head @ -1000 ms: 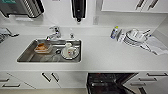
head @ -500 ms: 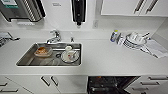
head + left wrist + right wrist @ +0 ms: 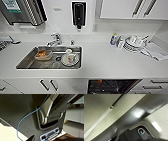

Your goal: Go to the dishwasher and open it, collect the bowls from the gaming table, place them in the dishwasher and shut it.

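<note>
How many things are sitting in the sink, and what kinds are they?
Food tub: 1
Plate: 1
Cups: 2
Total in the sink: 4

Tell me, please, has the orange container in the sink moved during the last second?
No. The orange container keeps its place against the sink and tap; the slight shift of the whole picture is the camera's.

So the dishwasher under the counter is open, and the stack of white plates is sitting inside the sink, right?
Not quite. The dishwasher under the counter is open, but the stack of white plates stands on the countertop well to the side of the sink, beside a small bottle. The head view shows this.
</note>
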